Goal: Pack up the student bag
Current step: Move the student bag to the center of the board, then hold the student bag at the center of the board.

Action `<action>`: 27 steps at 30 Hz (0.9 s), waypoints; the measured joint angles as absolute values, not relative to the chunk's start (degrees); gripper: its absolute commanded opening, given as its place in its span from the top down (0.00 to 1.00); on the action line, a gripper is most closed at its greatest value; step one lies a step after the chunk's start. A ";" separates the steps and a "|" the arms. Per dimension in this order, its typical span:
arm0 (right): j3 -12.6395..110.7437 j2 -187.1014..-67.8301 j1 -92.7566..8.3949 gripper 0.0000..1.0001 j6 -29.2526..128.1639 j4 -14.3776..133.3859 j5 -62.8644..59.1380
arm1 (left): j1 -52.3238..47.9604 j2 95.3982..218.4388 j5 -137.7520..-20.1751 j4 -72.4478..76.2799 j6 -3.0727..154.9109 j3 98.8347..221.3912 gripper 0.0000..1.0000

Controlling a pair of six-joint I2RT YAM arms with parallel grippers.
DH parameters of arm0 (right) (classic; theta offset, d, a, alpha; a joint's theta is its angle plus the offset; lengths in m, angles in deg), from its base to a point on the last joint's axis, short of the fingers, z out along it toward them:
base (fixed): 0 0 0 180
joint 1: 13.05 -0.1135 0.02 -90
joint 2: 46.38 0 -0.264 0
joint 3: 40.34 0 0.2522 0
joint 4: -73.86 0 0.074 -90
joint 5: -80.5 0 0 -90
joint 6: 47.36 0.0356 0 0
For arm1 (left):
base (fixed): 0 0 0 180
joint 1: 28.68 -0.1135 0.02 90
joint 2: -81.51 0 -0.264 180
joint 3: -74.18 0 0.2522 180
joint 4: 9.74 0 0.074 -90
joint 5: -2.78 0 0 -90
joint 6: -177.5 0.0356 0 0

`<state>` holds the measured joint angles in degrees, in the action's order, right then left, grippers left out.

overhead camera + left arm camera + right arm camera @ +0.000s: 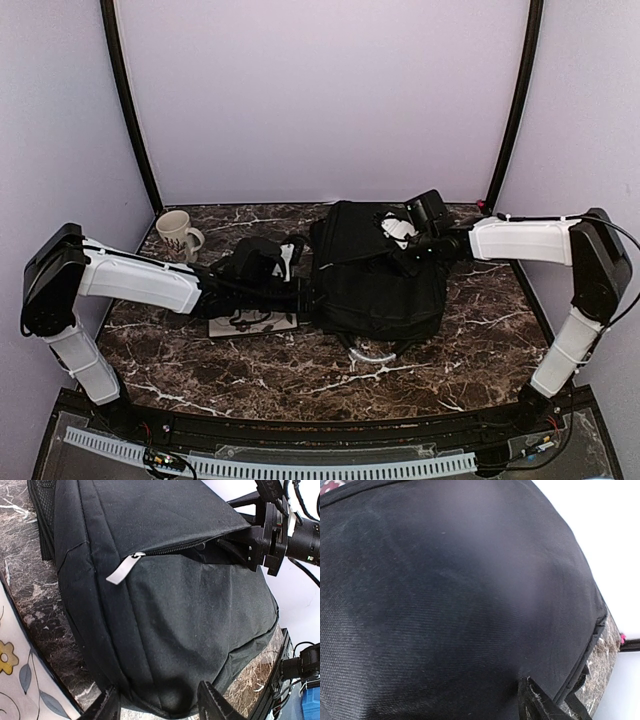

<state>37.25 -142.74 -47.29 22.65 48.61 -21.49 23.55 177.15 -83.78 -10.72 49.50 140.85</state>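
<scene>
The student bag, black fabric, lies in the middle of the marble table. Its zip gapes under a raised flap, and a grey-white pull tab hangs at the closed end. My left gripper is at the bag's left edge. In the left wrist view its fingers stand part open around the bag's edge. My right gripper reaches in from the right, jaws part open across the flap. In the right wrist view, one finger shows outside the fabric; the other is hidden.
A flower-patterned book lies flat on the table under my left wrist, next to the bag. A white mug stands at the back left. A grey-white loop handle sticks out from the bag's near edge. Black frame posts rise at both back corners.
</scene>
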 measured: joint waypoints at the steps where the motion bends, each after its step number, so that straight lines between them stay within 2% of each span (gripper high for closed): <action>1: 37.71 -142.87 -47.29 0.40 22.43 48.02 -21.08 | 23.55 177.06 -83.78 -10.81 49.50 140.65 0.46; 3: 38.72 -142.92 -47.31 0.38 21.52 46.21 -19.31 | 23.52 176.78 -83.76 -10.83 49.50 140.21 0.46; 7: 41.99 -142.74 -47.29 0.42 18.70 39.48 -13.51 | 23.15 175.86 -83.76 -10.85 49.52 139.91 0.46; 13: 47.68 -141.56 -47.58 0.34 16.42 29.27 -7.00 | 22.56 174.79 -83.67 -10.88 49.54 139.91 0.46; 19: 49.01 -139.73 -47.71 0.33 13.36 27.33 -7.77 | 22.21 174.39 -83.67 -10.90 49.54 139.76 0.46; 27: 54.89 -146.11 -49.09 0.37 8.03 25.86 -9.97 | 22.04 174.37 -83.65 -10.88 49.54 139.58 0.46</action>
